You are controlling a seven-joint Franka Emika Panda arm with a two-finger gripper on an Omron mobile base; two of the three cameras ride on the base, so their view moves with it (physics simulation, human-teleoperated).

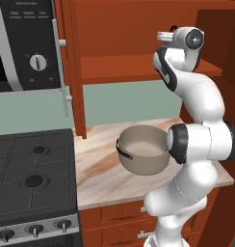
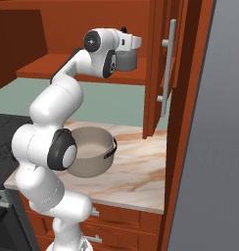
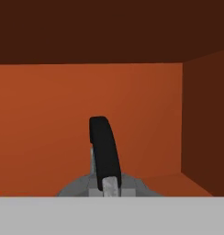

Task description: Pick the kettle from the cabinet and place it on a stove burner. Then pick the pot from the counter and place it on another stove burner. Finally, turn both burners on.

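Inside the cabinet [image 2: 155,68], fingers [image 3: 110,186] clamp the kettle [image 2: 125,61] by its handle.

The white arm [image 1: 196,140] rises from the base, bends at a dark elbow joint, then folds back and climbs to a raised wrist [image 2: 99,41], with the hand held level and reaching forward at shelf height. In the right base view the gripper [image 2: 127,58] points forward from the hand's far end. Its fingers [image 3: 110,186] are drawn nearly together, clamped on the black arched handle of the kettle [image 2: 126,61], which rises between them in the hand view. The kettle's grey body sits right under the hand.
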